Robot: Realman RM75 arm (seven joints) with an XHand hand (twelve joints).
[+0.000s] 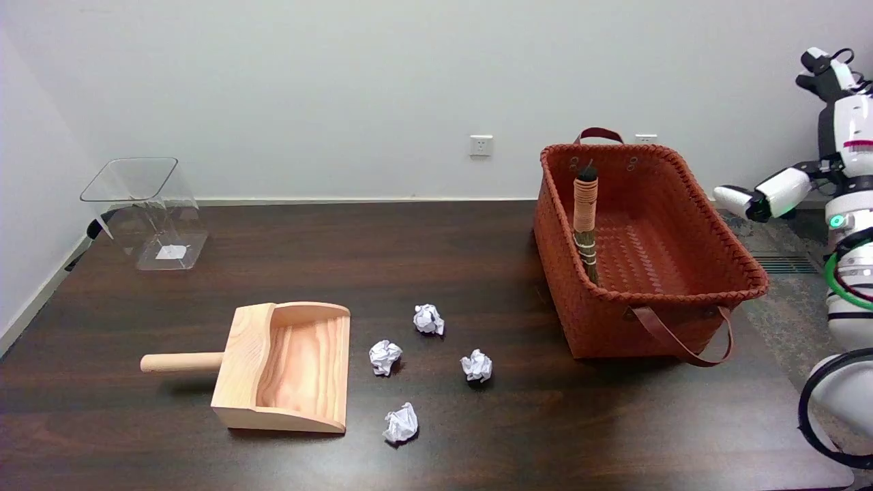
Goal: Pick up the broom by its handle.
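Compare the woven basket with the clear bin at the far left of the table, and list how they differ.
The woven basket is opaque reddish-brown; the clear bin is see-through. The basket stands upright and has strap handles; the bin is upright too but shows no handles. The basket holds the broom, which stands against its left wall; the bin holds only something small, flat and white. Both sit on the dark table and are open-topped.

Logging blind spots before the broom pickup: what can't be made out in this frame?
- Broom: only the wrapped handle shows in the head view; the basket wall hides its lower end.
- Paper balls: too small to tell any markings.
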